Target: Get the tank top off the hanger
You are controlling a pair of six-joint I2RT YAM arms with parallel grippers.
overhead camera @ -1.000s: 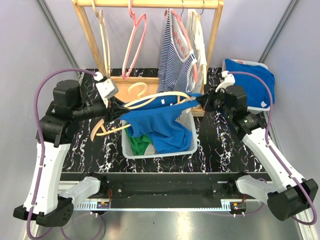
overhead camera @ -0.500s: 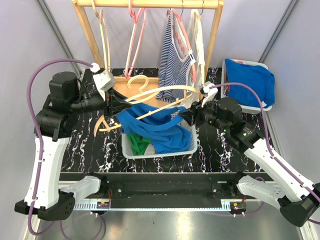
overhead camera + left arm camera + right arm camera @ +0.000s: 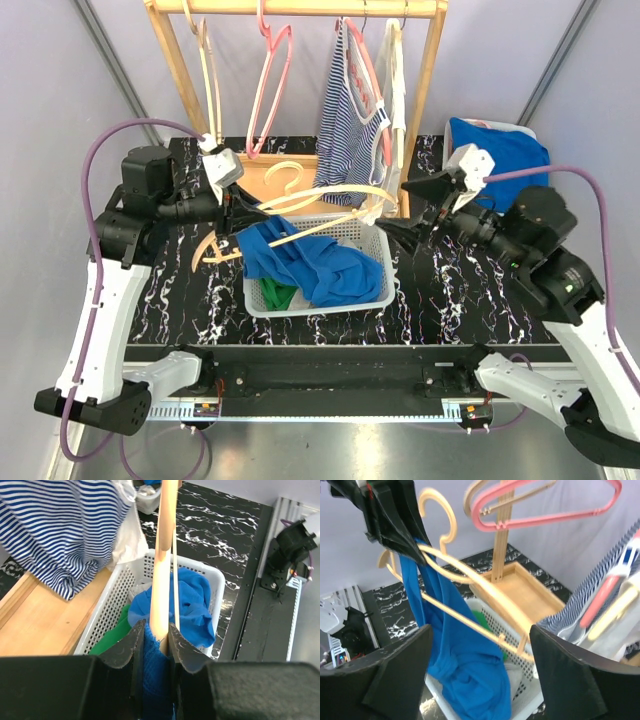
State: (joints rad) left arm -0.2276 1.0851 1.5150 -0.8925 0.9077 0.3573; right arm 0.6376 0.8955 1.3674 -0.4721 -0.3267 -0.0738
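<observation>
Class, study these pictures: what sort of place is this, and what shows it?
Probably a robot lab cell staged as a laundry corner: robot arms bolted at a black marbled table, a wooden garment rack hung with tops, and a white laundry basket of clothes.

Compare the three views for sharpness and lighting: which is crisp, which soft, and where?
Top view: evenly lit and sharp across the marbled table, no harsh shadows. Left wrist view: wooden hanger crisp, the left pincer gripping it a dark, soft foreground mass. Right wrist view: softest; the pink hanger and the open right pincer are blurred.
</observation>
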